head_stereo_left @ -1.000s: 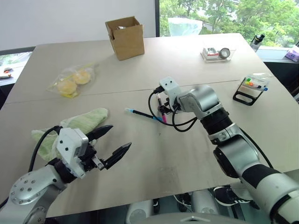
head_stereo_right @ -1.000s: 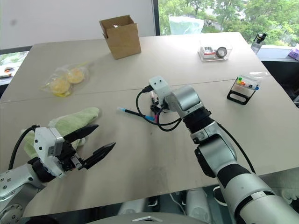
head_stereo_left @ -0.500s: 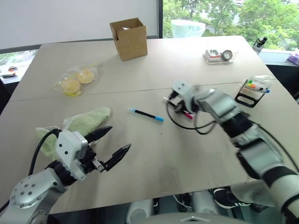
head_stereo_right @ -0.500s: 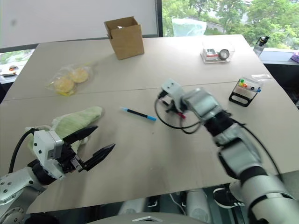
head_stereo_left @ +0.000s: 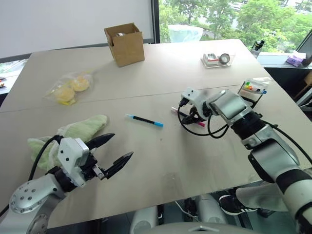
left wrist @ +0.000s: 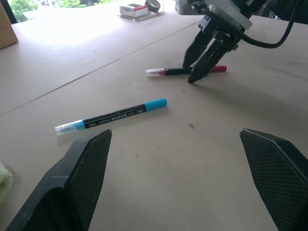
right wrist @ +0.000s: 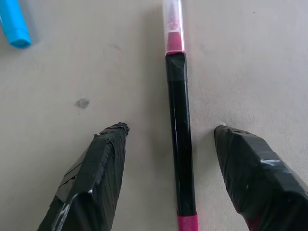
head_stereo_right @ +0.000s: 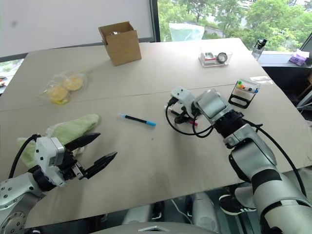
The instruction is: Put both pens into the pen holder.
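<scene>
Right wrist view puts us right on top of it: the right gripper (right wrist: pixel 168 178) has its two black fingers (right wrist: pixel 91 183) spread apart, one on each side of the pink-ended pen (right wrist: pixel 178 130), which lies flat on the table (right wrist: pixel 250 57) between them. Neither finger touches the barrel; nothing is gripped. At the upper left corner of that frame, the light blue tip of the blue-ended pen (right wrist: pixel 13 26) pokes in.

From the left wrist view, the right gripper stands tilted over the pink-ended pen in the upper right of the frame, fingertips down at the tabletop against the pen's middle. The blue-ended pen lies separately at centre left, well apart from the pink one.

In the left eye view, the left gripper (head_stereo_left: pixel 111 155) hovers at lower left with its fingers spread wide and holding nothing. Just behind it lies a green cloth (head_stereo_left: pixel 78 130). The pen holder (head_stereo_left: pixel 251 90) sits at the right edge of the table, beyond the right gripper, well apart from both pens. Farther back, a clear tray (head_stereo_left: pixel 216 59) with a round metal object sits at upper right, a brown cardboard box (head_stereo_left: pixel 125 44) at upper centre, and a clear bag of yellow items (head_stereo_left: pixel 69 87) at upper left.
</scene>
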Robot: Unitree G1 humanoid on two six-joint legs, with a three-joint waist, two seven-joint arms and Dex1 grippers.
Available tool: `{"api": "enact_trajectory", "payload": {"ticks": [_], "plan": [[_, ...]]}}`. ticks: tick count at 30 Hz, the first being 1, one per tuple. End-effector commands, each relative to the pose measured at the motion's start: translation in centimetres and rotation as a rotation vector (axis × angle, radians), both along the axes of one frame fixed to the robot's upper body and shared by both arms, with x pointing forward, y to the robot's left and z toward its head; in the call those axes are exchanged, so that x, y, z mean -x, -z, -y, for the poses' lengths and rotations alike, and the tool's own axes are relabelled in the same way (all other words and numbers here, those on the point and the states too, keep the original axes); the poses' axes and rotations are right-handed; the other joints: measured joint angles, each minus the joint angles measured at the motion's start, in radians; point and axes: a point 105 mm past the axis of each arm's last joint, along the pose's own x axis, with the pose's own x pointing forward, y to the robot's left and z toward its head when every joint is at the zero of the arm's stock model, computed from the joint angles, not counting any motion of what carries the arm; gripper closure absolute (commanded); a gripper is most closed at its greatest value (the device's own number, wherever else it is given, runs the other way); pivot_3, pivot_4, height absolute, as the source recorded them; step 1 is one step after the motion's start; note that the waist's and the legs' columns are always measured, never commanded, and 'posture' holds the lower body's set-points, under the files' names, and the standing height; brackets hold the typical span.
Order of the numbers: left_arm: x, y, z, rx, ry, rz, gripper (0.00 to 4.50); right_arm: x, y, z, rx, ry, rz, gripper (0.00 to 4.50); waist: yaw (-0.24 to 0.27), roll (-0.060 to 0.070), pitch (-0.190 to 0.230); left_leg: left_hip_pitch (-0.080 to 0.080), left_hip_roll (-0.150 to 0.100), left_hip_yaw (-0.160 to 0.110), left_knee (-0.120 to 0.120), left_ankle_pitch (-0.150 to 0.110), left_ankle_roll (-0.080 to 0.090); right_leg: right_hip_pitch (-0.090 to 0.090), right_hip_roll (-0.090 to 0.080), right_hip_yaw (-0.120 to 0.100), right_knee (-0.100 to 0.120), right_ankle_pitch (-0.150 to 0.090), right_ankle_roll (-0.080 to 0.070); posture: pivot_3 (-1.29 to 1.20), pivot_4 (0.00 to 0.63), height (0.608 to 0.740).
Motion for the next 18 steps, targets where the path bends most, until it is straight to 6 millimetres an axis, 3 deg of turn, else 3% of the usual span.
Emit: {"api": "enact_trajectory", "payload": {"ticks": [1,6,12,16,18], "plan": [[0.3,-0.6,0.2,-0.023,0.025,0.044,0.00,-0.8,1.2,0.3,0.028,0.028,0.008,2.08,0.000,0.000,0.000,0.001,0.000,0.000,0.000,0.000,0.000,0.000,-0.001,-0.001,0.000,0.000,0.000,0.00,0.150,0.740],[0.5,-0.3,0.8,-0.029,0.035,0.051,0.00,-1.2,1.2,-0.1,0.019,0.014,0.015,4.37,0.002,0.000,0.000,0.009,0.000,-0.001,-0.003,0.000,0.000,0.000,-0.004,-0.002,0.000,0.000,0.000,0.00,0.150,0.740],[0.1,-0.5,1.1,-0.017,0.027,0.065,0.00,-1.5,-2.0,0.3,-0.166,0.040,0.120,4.48,0.008,0.002,0.001,0.008,0.000,-0.001,-0.004,-0.003,-0.005,-0.002,-0.005,-0.002,0.000,0.003,-0.005,0.00,0.150,0.740],[-0.3,-0.8,1.2,0.003,0.022,0.075,0.00,-0.8,-10.4,0.8,-0.746,0.029,0.319,4.48,0.025,0.001,0.002,0.004,-0.001,0.000,-0.003,-0.004,-0.011,-0.004,-0.005,-0.002,-0.001,0.009,-0.008,0.00,0.150,0.740],[-0.5,-0.8,1.2,0.005,0.023,0.076,0.00,-0.7,-13.7,3.6,-0.855,0.076,0.528,4.48,0.030,0.005,0.004,-0.005,-0.001,0.000,-0.003,-0.005,-0.011,-0.013,-0.005,-0.002,-0.002,0.011,-0.011,0.00,0.150,0.740]]}}
